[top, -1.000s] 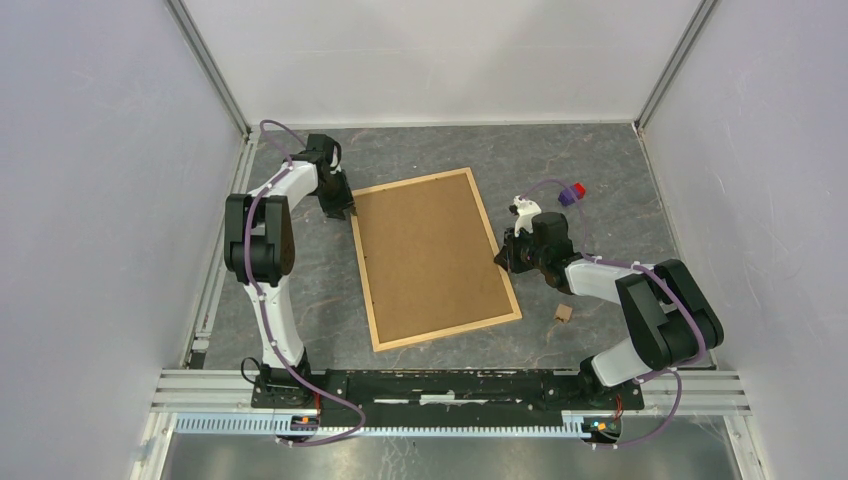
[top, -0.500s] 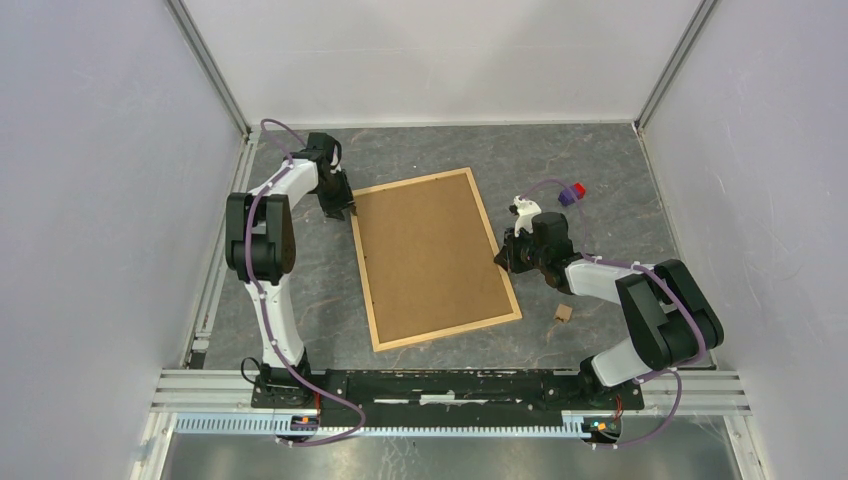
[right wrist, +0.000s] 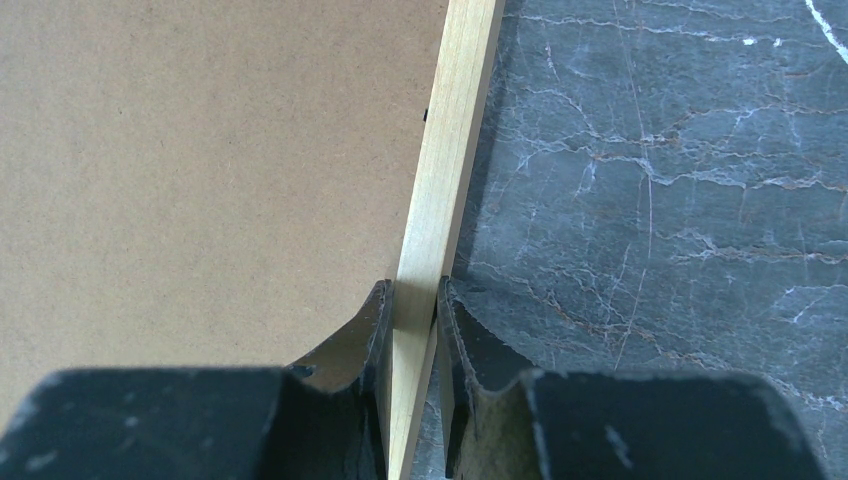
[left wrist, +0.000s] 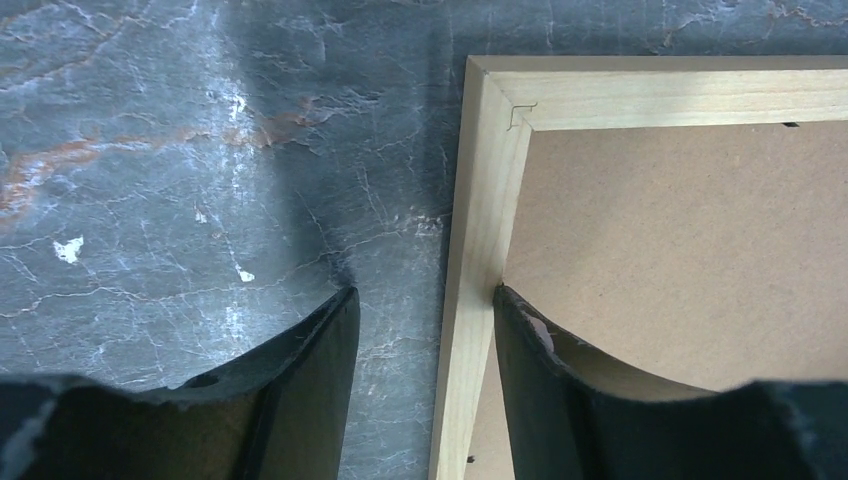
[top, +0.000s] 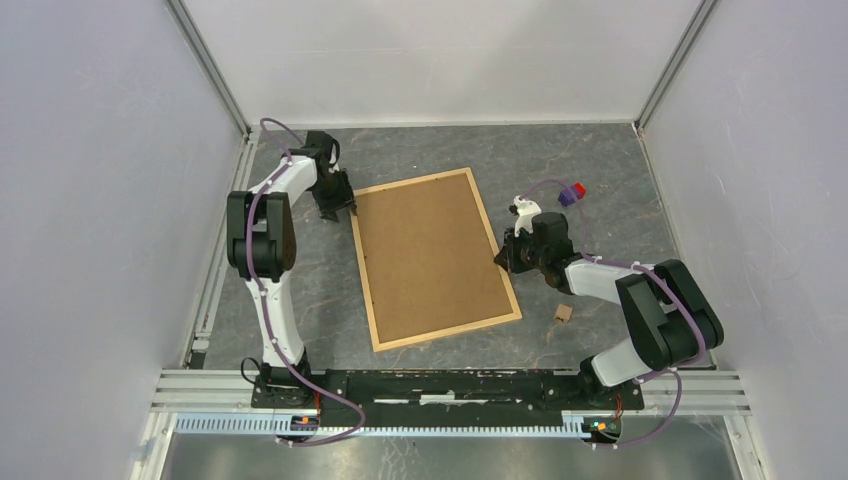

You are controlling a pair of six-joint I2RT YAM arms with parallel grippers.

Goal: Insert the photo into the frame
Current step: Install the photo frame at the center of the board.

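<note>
Top external view shows the frame [top: 430,260] lying back-up on the table [top: 620,170], with its brown backing board [top: 425,240] filling the space between the wood rails. The photo is nowhere in sight, so I cannot tell whether it sits under that board or waits elsewhere; I'd judge the loading either done or hidden from me. Nearer me, the right gripper [top: 507,257] reaches in low from the side, its fingers pinched tight on the frame's right rail. Farther back, the left gripper [top: 340,210] points down near the far-left corner, fingers spread astride the left rail, the outer one clear of the wood.
</note>
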